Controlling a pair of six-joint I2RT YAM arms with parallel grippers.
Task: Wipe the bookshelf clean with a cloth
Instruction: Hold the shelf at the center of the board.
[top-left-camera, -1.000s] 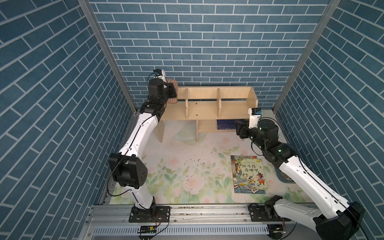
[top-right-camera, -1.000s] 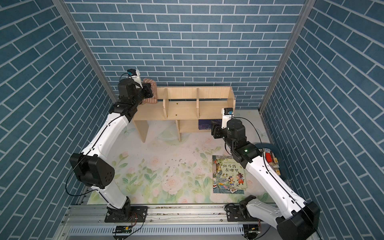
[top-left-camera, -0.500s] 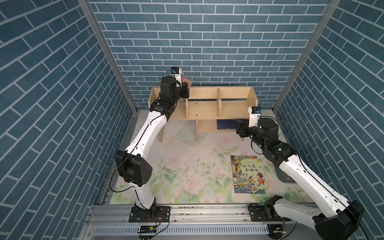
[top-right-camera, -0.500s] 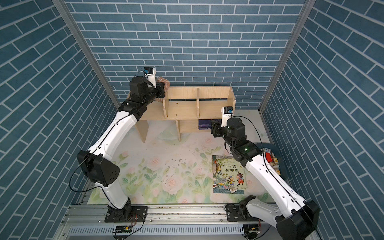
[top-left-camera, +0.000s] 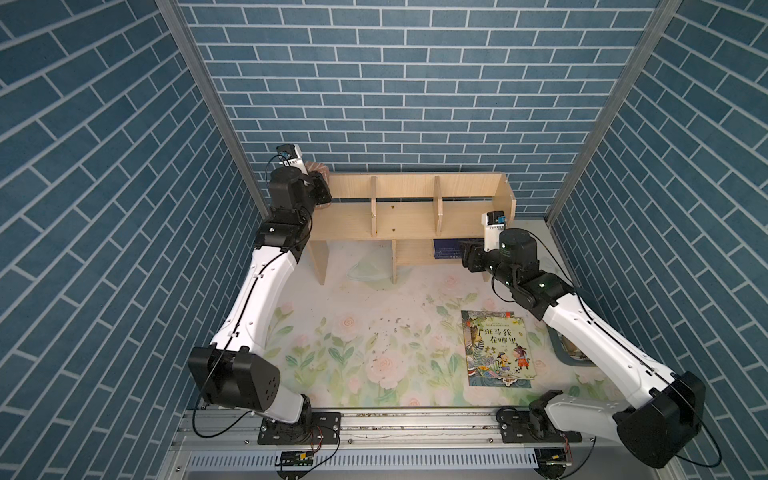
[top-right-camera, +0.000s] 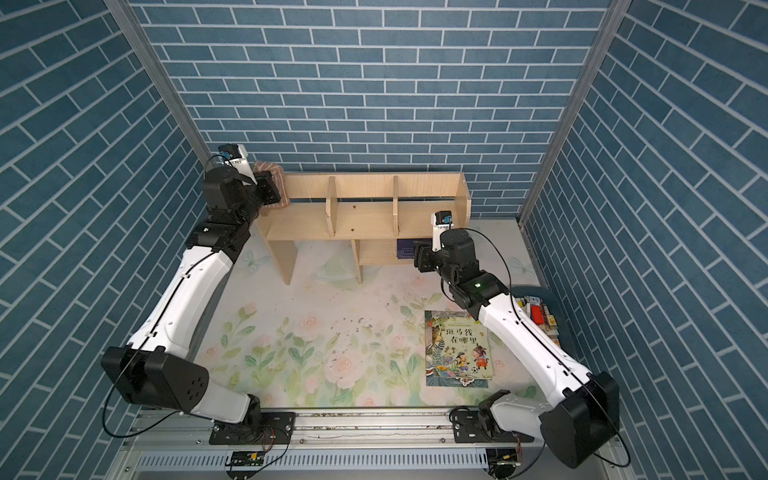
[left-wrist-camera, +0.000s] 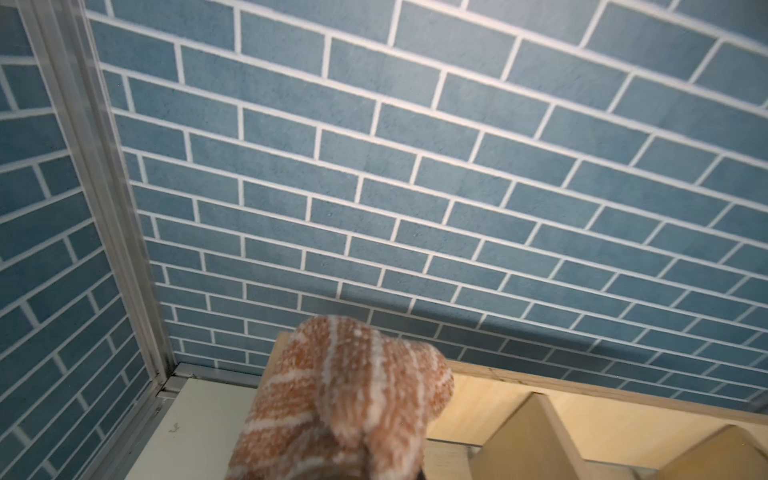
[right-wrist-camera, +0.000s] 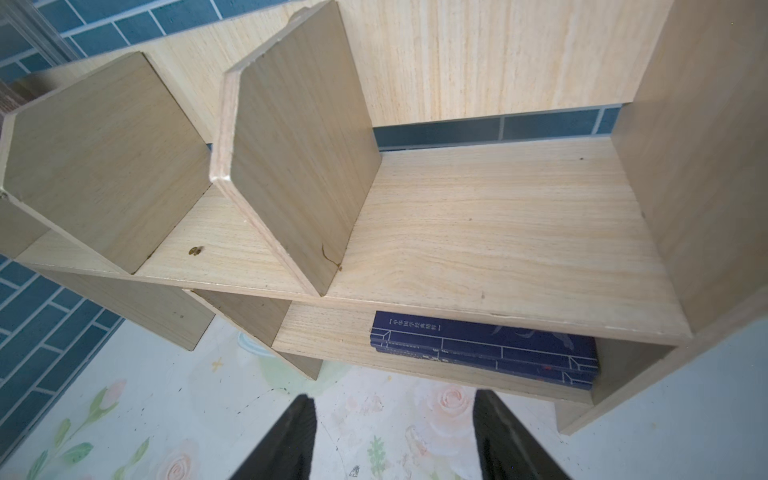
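Cloth (left-wrist-camera: 345, 399) tan-cream striped, bunched, clamped in left pincer (top-right-camera: 269, 193); right pincer (right-wrist-camera: 395, 409) parted, empty.

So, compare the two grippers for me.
The left gripper is shut on the cloth; the right gripper is open and empty. The left gripper is raised at the bookshelf's left end; the right gripper sits low, facing the cubby. Both are black and close to the bookshelf.
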